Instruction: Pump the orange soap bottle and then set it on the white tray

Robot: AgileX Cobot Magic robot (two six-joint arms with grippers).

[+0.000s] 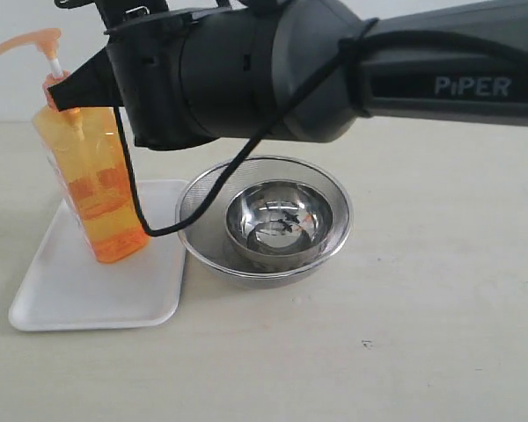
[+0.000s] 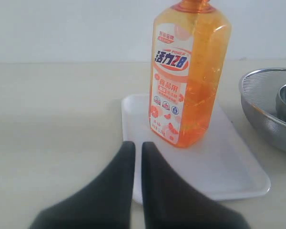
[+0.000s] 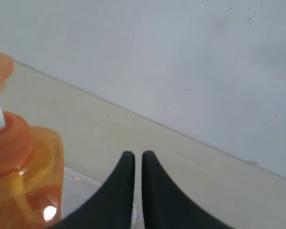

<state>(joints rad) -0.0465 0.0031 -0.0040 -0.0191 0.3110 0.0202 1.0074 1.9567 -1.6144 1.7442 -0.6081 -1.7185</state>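
Observation:
The orange soap bottle (image 1: 92,185) stands upright on the white tray (image 1: 88,294), its pump head (image 1: 31,41) raised on the white stem. My right gripper (image 1: 60,93) is shut and holds nothing. Its tip sits level with the bottle's collar and close beside it. In the right wrist view the bottle (image 3: 19,171) lies off to one side of the shut right gripper (image 3: 134,155). My left gripper (image 2: 134,144) is shut and holds nothing, held above the table, back from the tray. It does not show in the exterior view.
A round metal mesh strainer (image 1: 202,198) holding a steel bowl (image 1: 282,220) stands right beside the tray. The right arm's dark body (image 1: 334,70) spans the top of the exterior view. A pale wall (image 3: 181,57) rises behind the table.

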